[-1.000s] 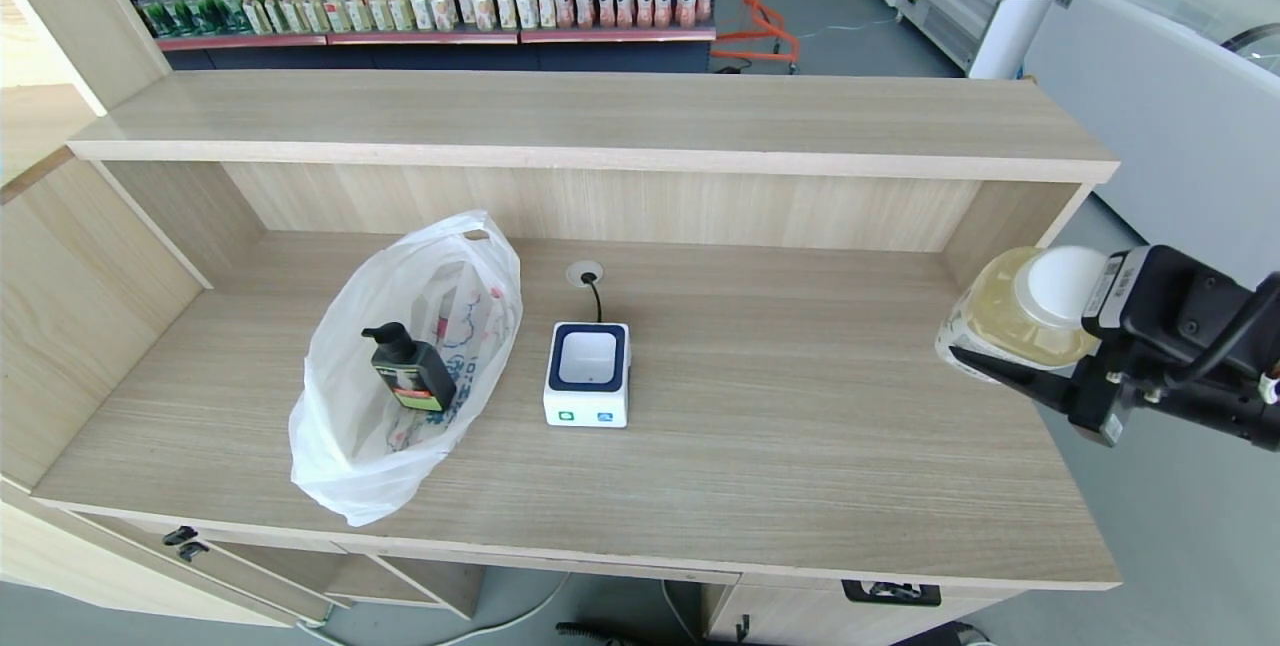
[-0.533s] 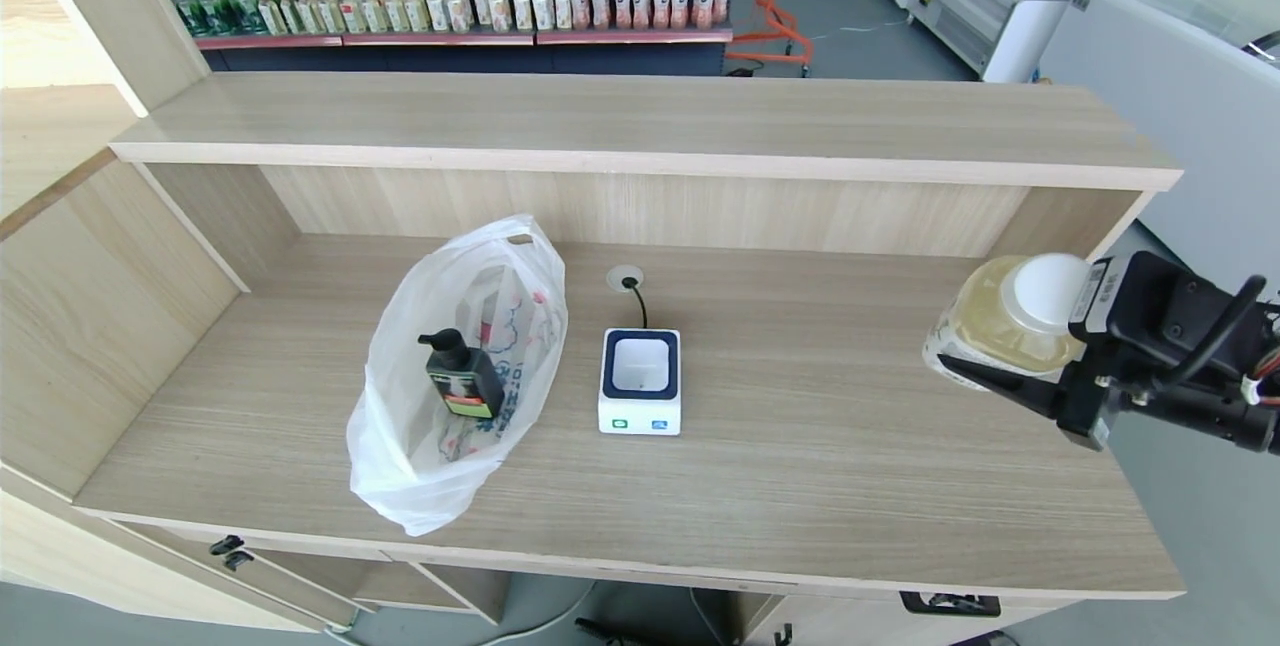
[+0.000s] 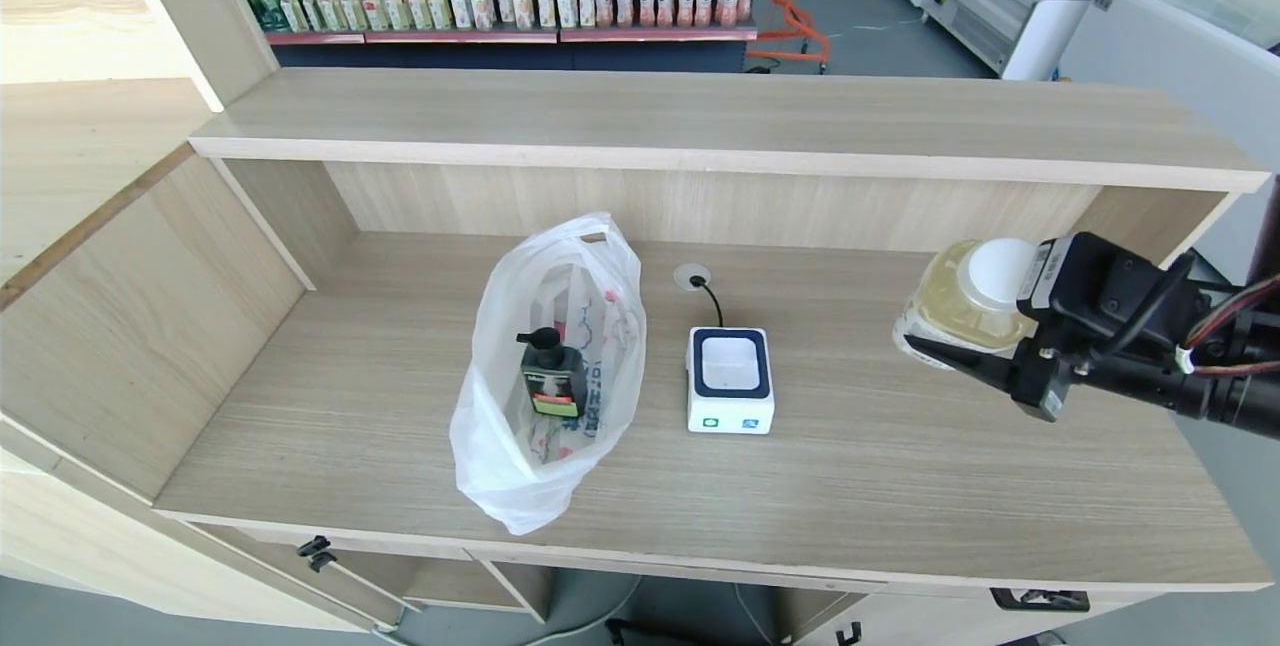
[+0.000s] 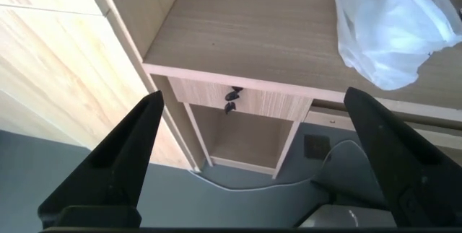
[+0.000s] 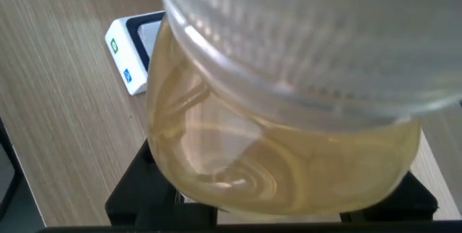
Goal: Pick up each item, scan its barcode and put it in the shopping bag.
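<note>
Head view: the right end effector (image 3: 962, 344) is gripping a clear jar (image 3: 950, 311) of yellowish liquid, closed around its body. The white lid (image 3: 992, 271) is facing up toward the camera. The jar is hanging in the air over the right end of the tabletop (image 3: 900, 486), well apart from the scanner (image 3: 730, 381). One dark finger is showing under the jar; the other is hiding behind it.

The scanner is sitting mid-tabletop, window up, with its cable (image 3: 712, 304) running back to a round port. Just to its left the white shopping bag (image 3: 545, 456) is lying open, with a dark pump bottle (image 3: 553, 381) resting inside. Other printed packs in the bag are blurring through the film and cannot be identified.

Right wrist view: the jar (image 5: 289, 146) is crowding the frame and the ribbed edge of the lid (image 5: 310, 38) is showing close up. Black finger parts are peeking out at both lower corners. The scanner (image 5: 133, 53) is lying beyond the jar on the wood. Any label on the jar cannot be made out.

Left wrist view: the left end effector (image 4: 249, 164) is hanging with its fingers spread wide and holding nothing, off the tabletop's front edge, above a drawer handle (image 4: 231, 101). A corner of the shopping bag (image 4: 390, 31) is lying just short of that edge; the rest is being cut off by the frame.
</note>
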You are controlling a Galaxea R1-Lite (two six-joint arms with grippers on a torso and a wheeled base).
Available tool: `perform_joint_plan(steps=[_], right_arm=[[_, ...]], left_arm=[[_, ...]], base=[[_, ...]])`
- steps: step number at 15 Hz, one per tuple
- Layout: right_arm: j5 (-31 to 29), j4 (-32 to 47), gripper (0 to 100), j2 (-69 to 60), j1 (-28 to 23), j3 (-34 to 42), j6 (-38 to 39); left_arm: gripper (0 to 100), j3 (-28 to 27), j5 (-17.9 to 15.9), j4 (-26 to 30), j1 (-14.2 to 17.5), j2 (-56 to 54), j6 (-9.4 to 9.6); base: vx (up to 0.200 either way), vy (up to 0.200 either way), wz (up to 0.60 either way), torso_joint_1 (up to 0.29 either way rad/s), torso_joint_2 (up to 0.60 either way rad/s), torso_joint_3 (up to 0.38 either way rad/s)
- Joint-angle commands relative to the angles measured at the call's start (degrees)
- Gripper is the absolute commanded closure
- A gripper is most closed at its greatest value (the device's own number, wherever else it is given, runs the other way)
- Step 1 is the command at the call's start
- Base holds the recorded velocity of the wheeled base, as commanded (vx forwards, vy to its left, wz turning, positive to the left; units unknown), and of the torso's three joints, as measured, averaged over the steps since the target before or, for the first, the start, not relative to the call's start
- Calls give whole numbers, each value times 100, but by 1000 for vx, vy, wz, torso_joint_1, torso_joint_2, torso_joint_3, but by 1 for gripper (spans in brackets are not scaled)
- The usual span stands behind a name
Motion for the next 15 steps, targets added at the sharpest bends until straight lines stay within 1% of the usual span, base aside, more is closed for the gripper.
perform_joint_plan(steps=[1,4,8,13,15], right_arm=[[1,-71,100,287,24,-56,-2],[10,-71,100,357,24,-74,7],[406,-71,100,498,7,-38,7],[907,-80,100,885,-2,-65,25],[1293,-80,100,1104,-11,-56,16]], left_arm=[[0,0,1,1,0,-2,4],[0,0,1,1,0,-2,4],[0,0,1,1,0,-2,22],[0,0,1,1,0,-2,4],[0,0,1,1,0,-2,4]], base=[[0,0,0,0,0,0],[0,0,0,0,0,0],[200,0,0,-5,0,4],[0,0,0,0,0,0],[0,0,0,0,0,0]])
